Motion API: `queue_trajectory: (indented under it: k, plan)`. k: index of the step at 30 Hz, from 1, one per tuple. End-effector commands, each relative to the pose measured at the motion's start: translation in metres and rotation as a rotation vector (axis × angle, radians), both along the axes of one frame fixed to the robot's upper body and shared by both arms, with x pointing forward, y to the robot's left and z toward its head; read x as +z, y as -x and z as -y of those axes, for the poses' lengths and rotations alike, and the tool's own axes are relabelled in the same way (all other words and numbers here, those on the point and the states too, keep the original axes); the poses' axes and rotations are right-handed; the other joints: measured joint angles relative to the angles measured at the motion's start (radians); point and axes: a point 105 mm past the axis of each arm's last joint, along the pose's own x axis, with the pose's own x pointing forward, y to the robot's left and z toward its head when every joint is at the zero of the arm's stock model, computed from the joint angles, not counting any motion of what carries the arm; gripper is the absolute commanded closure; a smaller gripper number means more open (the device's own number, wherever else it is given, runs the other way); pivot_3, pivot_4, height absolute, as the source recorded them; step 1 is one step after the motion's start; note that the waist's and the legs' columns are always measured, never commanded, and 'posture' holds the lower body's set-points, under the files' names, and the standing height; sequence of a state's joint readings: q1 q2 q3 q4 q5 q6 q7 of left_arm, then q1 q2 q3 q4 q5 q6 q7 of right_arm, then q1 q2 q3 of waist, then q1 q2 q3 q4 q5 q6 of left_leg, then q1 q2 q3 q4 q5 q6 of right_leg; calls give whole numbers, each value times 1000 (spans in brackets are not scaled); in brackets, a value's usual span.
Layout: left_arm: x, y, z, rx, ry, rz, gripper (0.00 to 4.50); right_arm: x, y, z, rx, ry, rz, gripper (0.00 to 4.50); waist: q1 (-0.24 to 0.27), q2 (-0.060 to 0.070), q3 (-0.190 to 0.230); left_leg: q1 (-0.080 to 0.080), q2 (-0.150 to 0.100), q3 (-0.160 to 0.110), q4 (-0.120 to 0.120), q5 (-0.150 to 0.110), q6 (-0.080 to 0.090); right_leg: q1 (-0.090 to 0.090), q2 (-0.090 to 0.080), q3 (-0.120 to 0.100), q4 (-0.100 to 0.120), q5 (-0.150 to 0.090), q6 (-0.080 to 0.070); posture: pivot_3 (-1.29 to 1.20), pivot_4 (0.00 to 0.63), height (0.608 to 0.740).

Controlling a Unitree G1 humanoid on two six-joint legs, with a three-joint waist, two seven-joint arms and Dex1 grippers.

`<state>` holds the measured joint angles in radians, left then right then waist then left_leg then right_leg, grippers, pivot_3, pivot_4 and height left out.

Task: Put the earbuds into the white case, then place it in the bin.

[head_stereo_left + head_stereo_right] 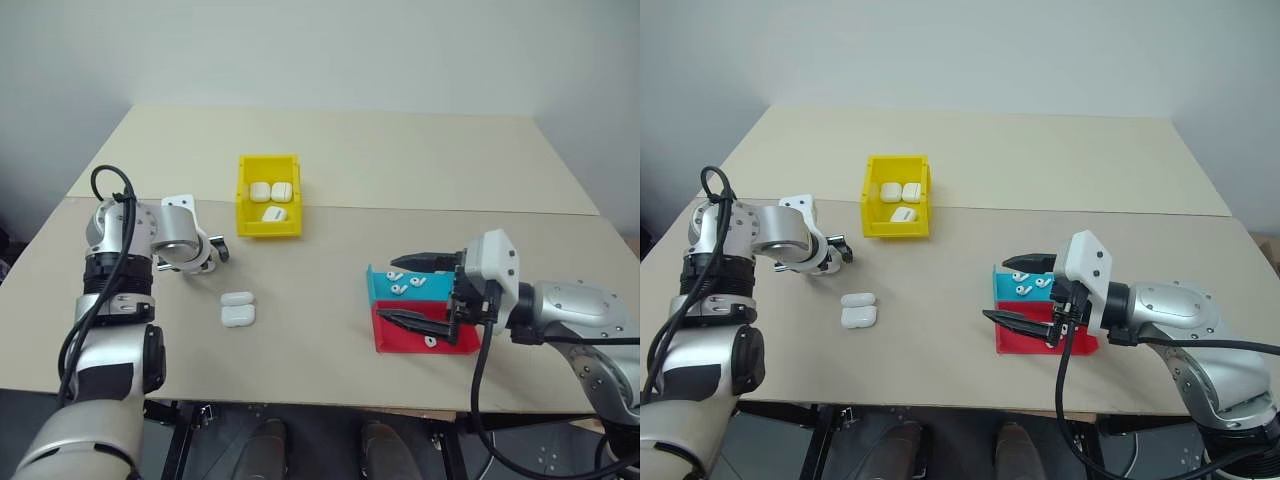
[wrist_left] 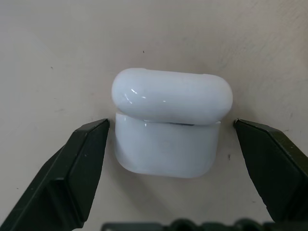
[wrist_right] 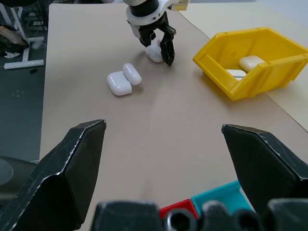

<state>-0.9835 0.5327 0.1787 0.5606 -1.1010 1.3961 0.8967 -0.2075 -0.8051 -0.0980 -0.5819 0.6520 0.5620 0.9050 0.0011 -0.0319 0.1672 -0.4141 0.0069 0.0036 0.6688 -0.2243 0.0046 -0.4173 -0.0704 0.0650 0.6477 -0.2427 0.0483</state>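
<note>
1. While the right gripper point(image 1: 415, 290) hangs with its two black fingers spread wide and empty, it sits over the flat blue-and-red plastic tray point(image 1: 384, 336) at the near right of the beige tabletop point(image 1: 330, 330).
2. Tiny glossy white earbuds point(image 1: 407, 283) lie loose in that tray, so the loading step is judged not yet done.
3. One small glossy white rounded case rests with its lid open on the near left of the tabletop, untouched by either gripper.
4. Just beyond that case, the left gripper point(image 2: 171, 144) points down with its fingers wide apart, bracketing a further white case point(image 2: 168, 127) without touching it; the lid appears slightly raised, though whether it holds earbuds cannot be told.
5. Farther back, the small bright yellow open-top plastic bin point(image 1: 243, 195) holds three white cases, so part of the work is judged complete.
6. Remaining, as judged: grasping a case, filling it, and placing it in the bin.
</note>
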Motion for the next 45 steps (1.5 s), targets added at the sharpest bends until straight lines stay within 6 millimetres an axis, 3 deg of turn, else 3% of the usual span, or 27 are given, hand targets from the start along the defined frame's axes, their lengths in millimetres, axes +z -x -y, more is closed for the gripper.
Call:
queue_trajectory:
  k: [1, 4, 5, 11, 14, 17, 20, 24, 30, 33, 39, 45]
  plan:
    - [4, -1, -10, 37, -43, 23, 573, 11, 6, 1, 8, -6, 43, 0, -1, 0, 0, 0, 0, 0, 0, 0, 0, 0, 0, 0, 0, 0, 0, 0, 150, 740]
    - [7, 0, -12, 42, -39, 27, 1551, 10, 6, 0, 9, -6, 41, 0, -7, 0, 0, 0, 0, 0, 0, 0, 0, 0, 0, 0, 0, 0, 0, 0, 150, 740]
    - [8, 0, -15, 47, -44, 29, 1685, 10, 7, 0, 9, -7, 40, 0, -11, 0, 0, 0, 0, 0, 0, 0, 0, 0, 0, 0, 0, 0, 0, 0, 150, 740]
    - [24, 7, -34, 81, -81, 117, 1687, 8, 8, 0, 5, -9, 36, 0, -18, 0, 0, -1, 1, 0, -1, 0, 0, -3, 1, 1, 0, 0, 0, 0, 150, 740]
    - [54, 8, -43, 87, -55, 361, 1687, 7, 7, 1, 2, -10, 32, 0, -17, 0, 0, -3, 1, 0, -1, 0, 0, -4, 0, 1, 0, 0, 0, 0, 150, 740]
    - [93, 17, -45, 32, -150, 745, 1687, 6, 7, 2, 1, -8, 29, 0, -17, 0, 0, -3, 2, 0, -2, 0, 0, -4, -1, 1, 0, 0, 0, 0, 150, 740]
    - [102, 24, -25, -141, -150, 887, 1687, 6, 6, 0, 5, -17, 30, 0, -9, 0, 0, -2, 4, 1, -3, 0, -1, -4, -1, 1, -1, 0, -1, 0, 150, 740]
    - [128, 44, 30, -583, 203, 1170, 1687, 7, 6, -5, 11, -31, 37, 0, 4, 0, 0, -1, 2, 2, -3, 2, 0, -1, -2, 0, -2, 1, -1, 0, 150, 740]
    - [154, 76, 97, -1160, 494, 1358, 1687, 7, 5, -6, 9, -28, 53, 0, 4, 0, 0, -2, 1, 5, -3, 2, 2, -1, -1, -1, -3, 0, 0, 0, 150, 740]
    - [155, 85, 123, -1376, 572, 1404, 1687, 7, 4, -6, 0, -3, 65, 0, -1, 0, 0, -2, 1, 9, -3, 2, 2, -1, -1, -1, -3, 0, 0, 0, 150, 740]
    - [151, 109, 149, -1664, 746, 1439, 1687, 0, -6, 7, -86, 118, 74, 0, -15, 0, 0, -2, 3, 9, -2, 2, 3, 0, 2, -1, -3, 0, 0, 0, 150, 740]
    - [149, 123, 149, -1764, 843, 1463, 1687, -4, -9, 25, -141, 247, 58, 0, -18, 0, 0, -2, 6, 9, -1, 1, 4, 0, 5, 1, -3, 0, 0, 0, 150, 740]
